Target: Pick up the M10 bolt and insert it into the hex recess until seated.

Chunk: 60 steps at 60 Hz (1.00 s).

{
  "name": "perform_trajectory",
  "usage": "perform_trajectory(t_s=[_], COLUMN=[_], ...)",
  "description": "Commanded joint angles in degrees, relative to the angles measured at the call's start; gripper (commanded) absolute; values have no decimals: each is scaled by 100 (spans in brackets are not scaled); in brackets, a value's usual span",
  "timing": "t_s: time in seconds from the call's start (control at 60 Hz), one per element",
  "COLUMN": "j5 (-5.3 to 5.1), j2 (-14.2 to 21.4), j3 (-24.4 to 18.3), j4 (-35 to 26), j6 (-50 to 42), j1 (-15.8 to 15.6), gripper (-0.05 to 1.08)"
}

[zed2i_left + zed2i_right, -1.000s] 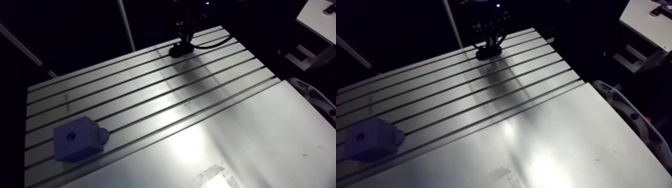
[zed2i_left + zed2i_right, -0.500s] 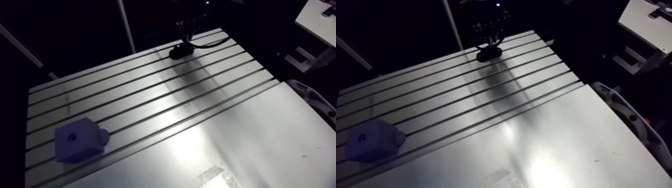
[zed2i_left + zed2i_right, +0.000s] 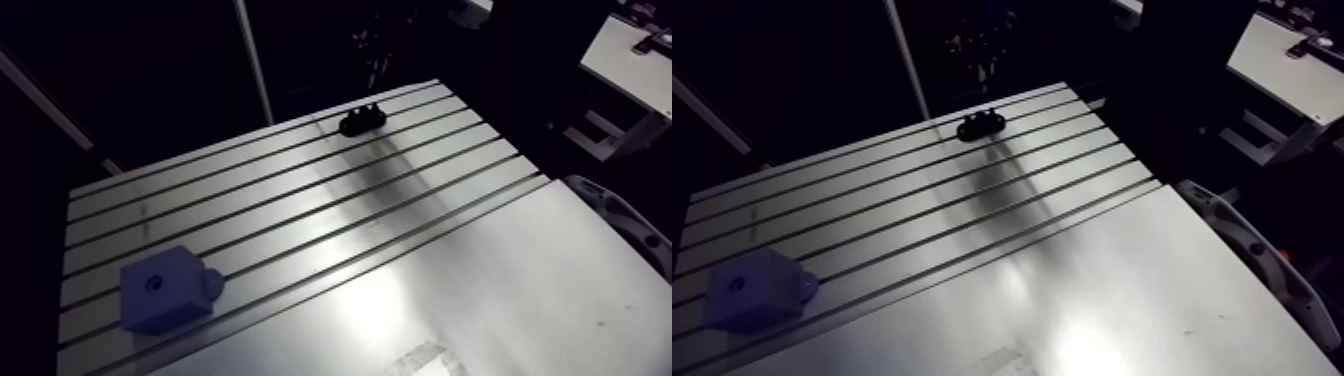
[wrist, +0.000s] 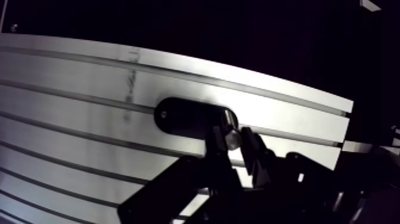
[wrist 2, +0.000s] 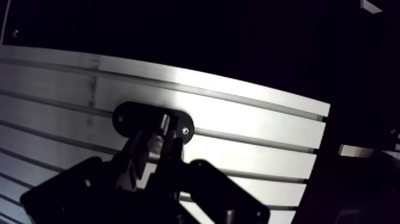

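In the wrist view my gripper [image 4: 232, 140] is shut on a small shiny M10 bolt [image 4: 230, 134], pinched between the dark fingertips [image 4: 252, 152]. It hangs just above a black oval holder plate [image 4: 187, 116] that is fixed to the slotted table. In the arm view that holder [image 3: 362, 121] sits near the table's far edge, and the gripper above it is a dim shape against the dark. A blue block [image 3: 165, 290] with a small round recess [image 3: 153, 283] in its top face stands at the near left of the table, far from the gripper.
The slotted aluminium table [image 3: 330, 200] gives way to a smooth plate [image 3: 480, 290] at the near right. A white curved object [image 3: 622, 215] lies off the table's right edge. A pale upright post [image 3: 253, 60] stands behind the far edge.
Earlier the gripper was down on the black holder; now it is lifted off and the holder shows free beneath it. The arm view has shifted with the arm.
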<state>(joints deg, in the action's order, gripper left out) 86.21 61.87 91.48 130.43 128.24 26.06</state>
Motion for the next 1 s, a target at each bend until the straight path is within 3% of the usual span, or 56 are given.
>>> perform_trajectory(t_s=[0.017,0.183,0.2,0.217,0.233,0.25,0.3,0.4,0.533,0.633,1.0], j5=[36,96,161,161,260,260,547,668,739,895,919], j2=[431,739,765,765,783,783,826,945,1041,1042,1059], j3=[-380,-755,-863,-863,-947,-947,-1055,-1028,-1029,-1066,-1094], j4=[-1219,-2182,-2438,-2438,-2715,-2715,-3279,-3403,-3654,-3875,-3905], j6=[-209,-731,-853,-853,-984,-984,-1333,-1428,-1398,-1318,-1034], j1=[-291,-570,-664,-664,-760,-760,-1075,-1304,-1514,-1750,-2152], gripper=[82,87,88,88,89,89,89,90,90,90,91])
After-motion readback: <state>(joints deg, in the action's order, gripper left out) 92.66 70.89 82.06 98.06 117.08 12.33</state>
